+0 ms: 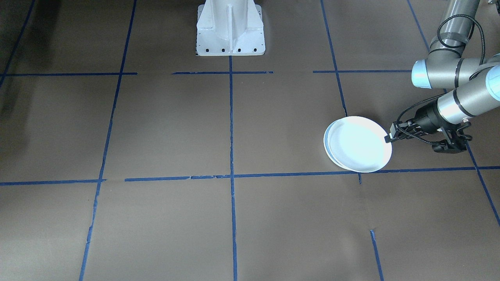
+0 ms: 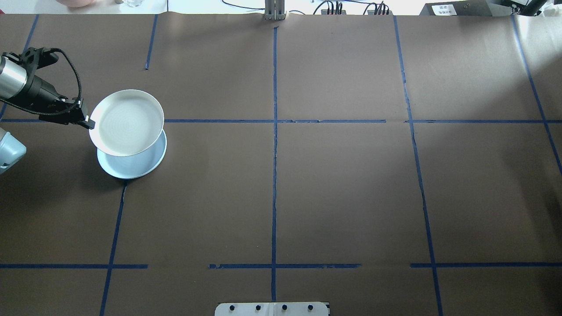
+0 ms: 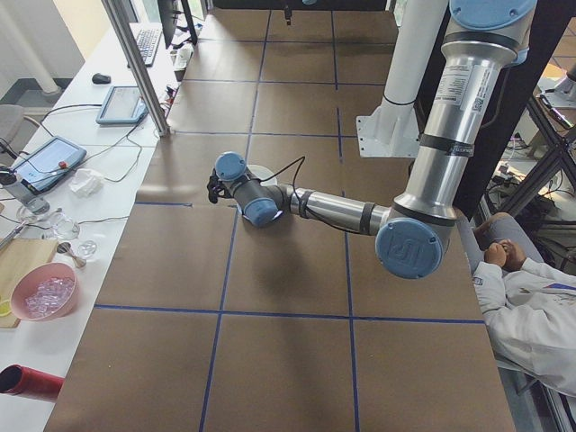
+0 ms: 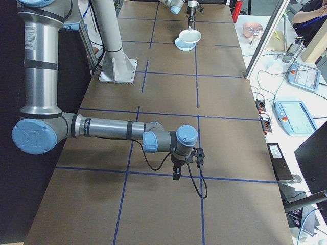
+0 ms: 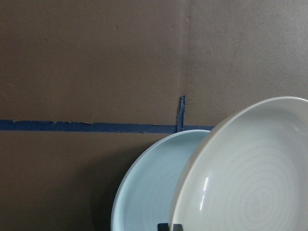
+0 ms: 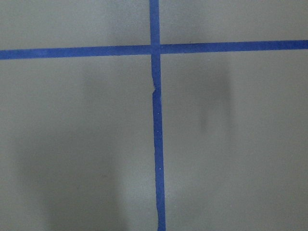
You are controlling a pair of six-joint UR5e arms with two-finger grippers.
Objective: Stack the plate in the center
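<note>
The left gripper (image 2: 89,122) pinches the rim of the white plate (image 2: 127,122), holding it tilted over the light-blue plate (image 2: 136,164). The right gripper (image 4: 176,176) is empty.

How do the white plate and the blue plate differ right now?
The white plate is gripped at its rim by the left end effector and tilted; the blue plate lies flat on the table. The white one overlaps the blue one from above. Both are round and similar in size.

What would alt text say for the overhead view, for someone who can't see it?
At the left edge, the left gripper holds a white plate by its rim, lifted and tilted over a light blue plate lying on a brown table marked with blue tape lines.
</note>
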